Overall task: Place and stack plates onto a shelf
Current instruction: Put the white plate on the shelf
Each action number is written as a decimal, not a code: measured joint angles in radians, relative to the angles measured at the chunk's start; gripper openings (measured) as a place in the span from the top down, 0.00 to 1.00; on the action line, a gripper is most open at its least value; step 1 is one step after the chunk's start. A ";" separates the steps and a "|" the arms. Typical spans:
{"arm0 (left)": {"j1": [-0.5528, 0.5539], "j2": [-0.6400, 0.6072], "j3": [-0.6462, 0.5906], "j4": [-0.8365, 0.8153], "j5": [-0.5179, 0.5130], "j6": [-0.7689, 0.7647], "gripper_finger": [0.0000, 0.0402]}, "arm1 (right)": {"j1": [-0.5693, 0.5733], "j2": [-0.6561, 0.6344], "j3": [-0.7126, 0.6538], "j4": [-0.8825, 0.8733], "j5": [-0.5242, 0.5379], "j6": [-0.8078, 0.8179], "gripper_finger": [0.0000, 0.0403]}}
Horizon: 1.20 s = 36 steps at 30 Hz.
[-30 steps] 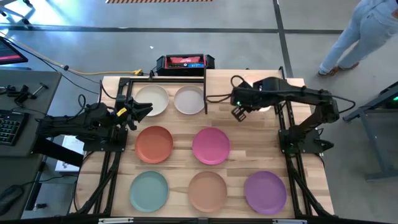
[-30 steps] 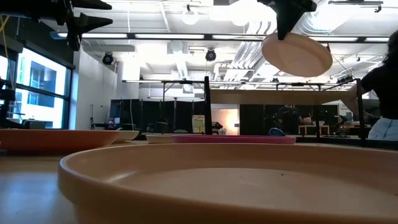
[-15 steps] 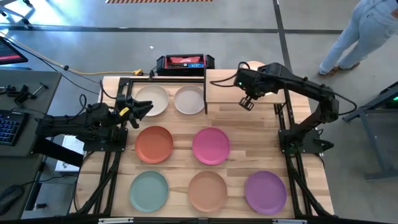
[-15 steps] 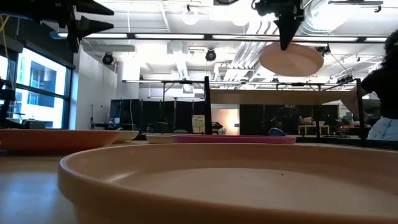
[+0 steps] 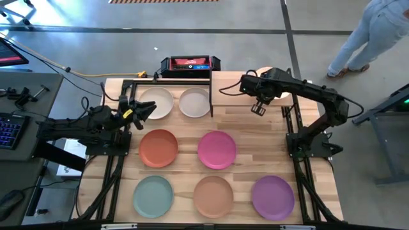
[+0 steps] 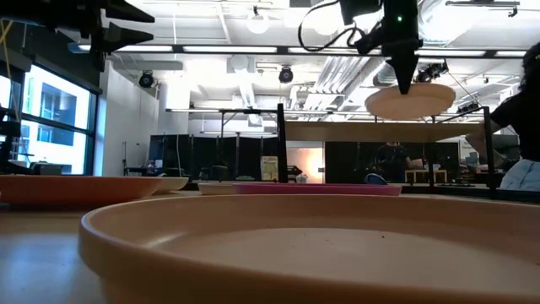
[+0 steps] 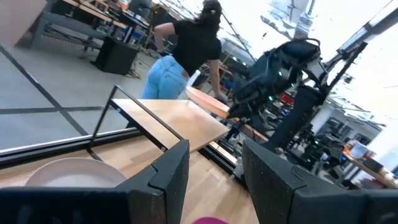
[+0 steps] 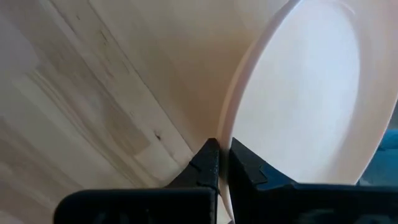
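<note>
High view: a light-wood table point(image 5: 249, 137) stands on a grey concrete floor, with a keyboard desk to its left and a person point(image 5: 374, 32) walking at the upper right. Seven plates lie on the table: two off-white plates point(image 5: 158, 103) at the back left, side by side, the orange-red plate point(image 5: 158, 148) and magenta plate point(image 5: 216, 149) in the middle row, the teal plate point(image 5: 153, 195), tan plate point(image 5: 213, 196) and purple plate point(image 5: 273, 197) in front. The shelf point(image 5: 246, 96) sits at the back right. The right gripper point(image 5: 258, 107) hangs over the shelf, pinching the rim of the peach plate point(image 5: 278, 94), which shows only partly past the arm. The left gripper point(image 5: 142, 112) waits beside the off-white plates, fingers spread.

Low view: the tan plate point(image 6: 278, 245) fills the foreground. Behind is a hall with white ceiling ducts and windows on the left. The peach plate point(image 6: 409, 100) hangs level just above the shelf board point(image 6: 384, 132), apart from it, which the high view cannot show.

Left wrist view: spread fingers point(image 7: 168, 171), the shelf point(image 7: 171, 118), the right arm beyond, and a person point(image 7: 180, 59) in a black top.

Right wrist view: fingers point(image 8: 208, 163) pressed on the peach plate's point(image 8: 305, 93) rim, wood board beneath.
</note>
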 joint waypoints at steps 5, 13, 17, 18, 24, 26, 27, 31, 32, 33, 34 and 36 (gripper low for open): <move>0.000 0.000 0.000 0.000 -0.011 0.001 0.66 | 0.000 0.000 -0.042 0.052 -0.003 -0.014 1.00; 0.000 0.000 0.000 0.000 -0.015 -0.001 0.66 | -0.034 0.000 -0.044 0.084 -0.027 -0.022 1.00; 0.000 0.000 0.000 0.000 -0.016 0.000 0.66 | -0.063 0.000 -0.045 0.085 -0.048 -0.024 1.00; 0.000 0.000 0.000 0.000 -0.016 0.000 0.66 | -0.067 0.000 -0.045 0.089 -0.049 -0.028 1.00; 0.000 0.000 0.000 0.000 -0.017 0.000 0.66 | -0.084 0.000 -0.045 0.100 -0.081 -0.033 1.00; 0.000 0.000 0.000 0.000 -0.021 0.000 0.66 | -0.091 0.000 -0.045 0.100 -0.082 -0.038 1.00; 0.000 0.000 0.000 0.000 -0.025 0.000 0.66 | -0.093 0.000 -0.045 0.100 -0.089 -0.041 1.00; 0.000 0.000 -0.001 0.000 -0.041 0.000 0.66 | -0.103 0.000 -0.045 0.100 -0.106 -0.044 1.00; 0.000 0.000 -0.001 0.000 -0.041 0.000 0.66 | -0.104 0.000 -0.045 0.099 -0.104 -0.048 1.00; 0.000 0.000 -0.001 0.000 -0.041 0.000 0.66 | -0.104 0.000 -0.045 0.097 -0.097 -0.048 1.00; 0.000 0.000 -0.001 0.000 -0.041 0.000 0.66 | -0.104 0.000 -0.045 0.095 -0.088 -0.048 1.00; 0.000 0.000 -0.001 0.000 -0.041 0.000 0.66 | -0.104 0.000 -0.045 0.091 -0.076 -0.048 1.00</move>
